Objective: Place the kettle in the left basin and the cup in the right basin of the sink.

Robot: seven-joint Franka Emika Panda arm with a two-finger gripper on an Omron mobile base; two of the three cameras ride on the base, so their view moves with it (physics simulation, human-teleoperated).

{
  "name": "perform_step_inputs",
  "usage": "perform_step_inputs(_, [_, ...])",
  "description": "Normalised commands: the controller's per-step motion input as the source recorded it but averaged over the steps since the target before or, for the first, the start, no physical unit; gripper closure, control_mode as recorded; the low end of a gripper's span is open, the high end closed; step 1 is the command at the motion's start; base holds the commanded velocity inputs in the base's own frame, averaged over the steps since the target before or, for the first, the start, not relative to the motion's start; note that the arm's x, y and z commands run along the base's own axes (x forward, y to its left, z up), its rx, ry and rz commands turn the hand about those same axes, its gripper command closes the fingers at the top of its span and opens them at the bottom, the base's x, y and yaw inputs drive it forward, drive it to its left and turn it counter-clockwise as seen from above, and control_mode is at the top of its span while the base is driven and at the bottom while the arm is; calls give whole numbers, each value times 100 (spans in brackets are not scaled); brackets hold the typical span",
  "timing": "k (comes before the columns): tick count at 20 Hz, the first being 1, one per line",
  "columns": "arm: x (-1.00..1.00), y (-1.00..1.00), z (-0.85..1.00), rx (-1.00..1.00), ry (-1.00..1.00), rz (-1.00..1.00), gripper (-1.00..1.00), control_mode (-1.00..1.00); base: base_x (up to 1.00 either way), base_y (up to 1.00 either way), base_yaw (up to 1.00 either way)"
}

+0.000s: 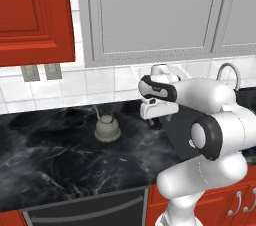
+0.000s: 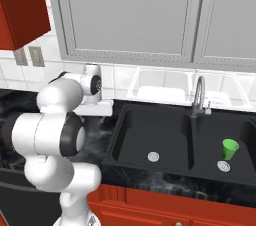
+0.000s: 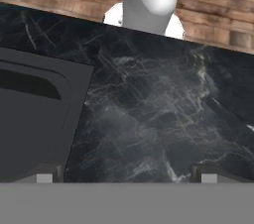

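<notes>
A: Status? Where's the cup (image 2: 230,148)?

B: Already standing upright in the right basin (image 2: 245,135), near its drain. Kettle (image 1: 106,127) is on the dark marble counter (image 1: 55,165), well left of the sink (image 2: 165,120). Left basin (image 2: 145,135) has nothing in it but its drain.

A: Gripper (image 3: 126,174)?

B: Jaws wide apart, nothing between them. Hand view looks down at bare counter beside the sink's left edge, so it sits between kettle and sink, not over the kettle.

A: Risks?

B: My read: the wire handle is thin and the body rounded, so an off-centre close could skid or tip it. Carrying right, a low swing could clip the sink rim.
</notes>
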Motion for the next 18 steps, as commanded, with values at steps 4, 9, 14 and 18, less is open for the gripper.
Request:
perform_step_inputs(4, [51, 41, 5, -1, 0, 18, -100, -100, 0, 0, 0])
perform_step_inputs(9, [51, 47, 2, 0, 0, 19, -100, -100, 0, 0, 0])
perform_step_inputs(14, [21, 37, 1, 4, -6, 12, -100, -100, 0, 0, 0])
perform_step_inputs(18, [2, 31, 6, 10, -16, 11, -100, -100, 0, 0, 0])
